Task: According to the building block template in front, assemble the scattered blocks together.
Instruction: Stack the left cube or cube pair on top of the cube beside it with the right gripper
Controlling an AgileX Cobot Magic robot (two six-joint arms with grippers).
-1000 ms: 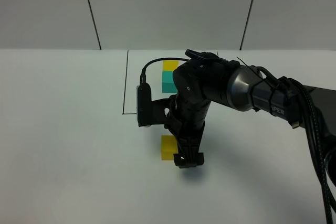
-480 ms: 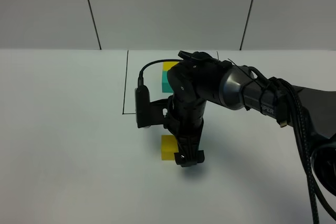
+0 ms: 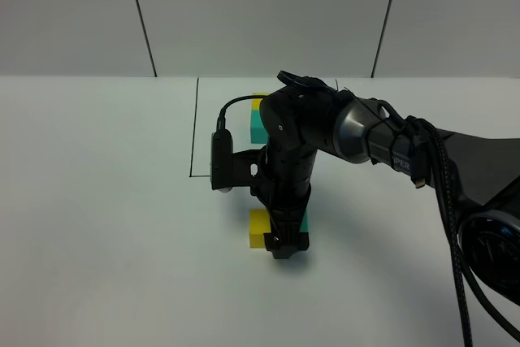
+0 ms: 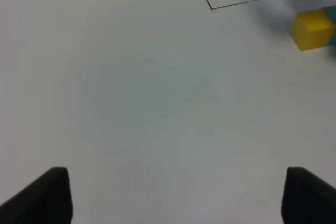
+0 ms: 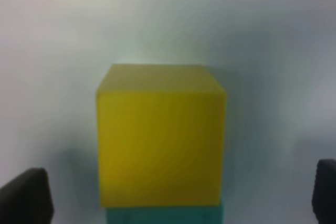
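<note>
Right wrist: yellow cube [image 5: 160,140], teal cube [image 5: 164,215]

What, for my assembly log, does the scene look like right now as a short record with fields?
template: yellow-and-teal pair at the far side, inside the drawn outline, partly hidden by the arm
yellow block: on the table, near side
teal block: against one face of the yellow block, apparently touching
right jaws: open, low over the two blocks, gripping nothing
left jaws: open, over bare table, holding nothing
</note>
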